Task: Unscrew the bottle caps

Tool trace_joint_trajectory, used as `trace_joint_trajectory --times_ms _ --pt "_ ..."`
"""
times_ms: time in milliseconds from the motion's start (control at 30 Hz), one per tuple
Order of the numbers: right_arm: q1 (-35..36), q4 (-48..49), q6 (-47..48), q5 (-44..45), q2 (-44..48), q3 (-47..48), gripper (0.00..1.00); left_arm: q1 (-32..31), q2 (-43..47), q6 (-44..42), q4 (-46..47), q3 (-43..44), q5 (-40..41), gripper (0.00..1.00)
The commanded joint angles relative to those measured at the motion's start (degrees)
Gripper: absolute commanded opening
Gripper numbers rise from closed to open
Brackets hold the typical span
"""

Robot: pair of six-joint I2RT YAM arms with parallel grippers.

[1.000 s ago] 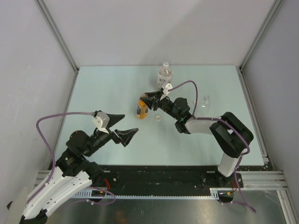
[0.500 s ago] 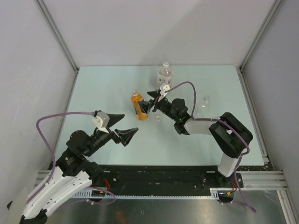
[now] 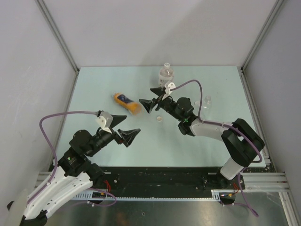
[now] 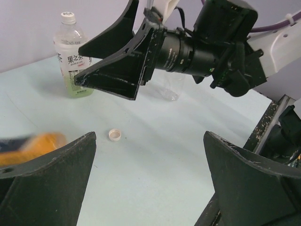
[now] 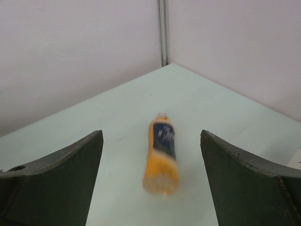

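The orange bottle (image 3: 127, 103) lies on its side on the table, blurred, left of my right gripper (image 3: 149, 97). That gripper is open and holds nothing. In the right wrist view the orange bottle (image 5: 162, 157) lies between and beyond the spread fingers of my right gripper (image 5: 151, 136), neck pointing away and touching neither. One whitish bottle cap (image 3: 160, 118) lies loose on the table, mouth up (image 4: 114, 135). A clear bottle (image 3: 165, 75) stands at the back with a white cap (image 4: 69, 18) on it. My left gripper (image 3: 131, 124) hangs open and empty.
A small clear bottle (image 3: 207, 100) stands behind the right arm. Grey walls and metal posts close the table in at the left, back and right. The black front rail (image 3: 164, 176) carries both arm bases.
My right gripper has opened and let go of the orange bottle. The bottle stood upright, then fell and moved left onto its side. The left arm has barely shifted.
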State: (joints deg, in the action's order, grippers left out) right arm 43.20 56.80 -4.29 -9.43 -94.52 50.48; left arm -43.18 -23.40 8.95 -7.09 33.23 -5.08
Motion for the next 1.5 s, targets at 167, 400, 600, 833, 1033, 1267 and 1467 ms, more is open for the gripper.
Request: trace_joint_trajectory --times_ms 167,400,600,833,1033,1267,1467 --pt "0.39 -5.67 -1.04 2.51 5.91 0.32 0.95 -0.16 -0.92 -0.09 0.28 0.67 0.21 0.99" --pt "-1.07 -14.43 -4.64 2.36 9.57 0.32 0.98 -0.15 -0.88 -0.01 0.31 0.66 0.21 0.99" --pt "-4.60 -25.79 -8.55 -3.58 14.56 0.32 0.99 -0.20 -2.33 0.23 0.28 0.56 1.29 0.99" --pt "-10.90 -37.62 -20.47 -5.23 18.41 0.32 0.99 -0.12 -8.77 3.56 0.06 0.31 3.16 0.99" --pt "-16.17 -44.55 -25.81 -9.07 20.80 0.32 0.99 0.36 -20.35 9.66 -0.19 1.64 4.73 1.00" --pt "-16.72 -47.74 -24.75 -10.93 23.84 0.32 0.99 3.90 -37.34 14.70 -0.06 4.68 1.36 0.99" --pt "-16.66 -49.61 -20.09 -14.93 25.32 0.28 0.99 8.08 -49.95 15.65 2.03 6.61 -7.05 0.99"
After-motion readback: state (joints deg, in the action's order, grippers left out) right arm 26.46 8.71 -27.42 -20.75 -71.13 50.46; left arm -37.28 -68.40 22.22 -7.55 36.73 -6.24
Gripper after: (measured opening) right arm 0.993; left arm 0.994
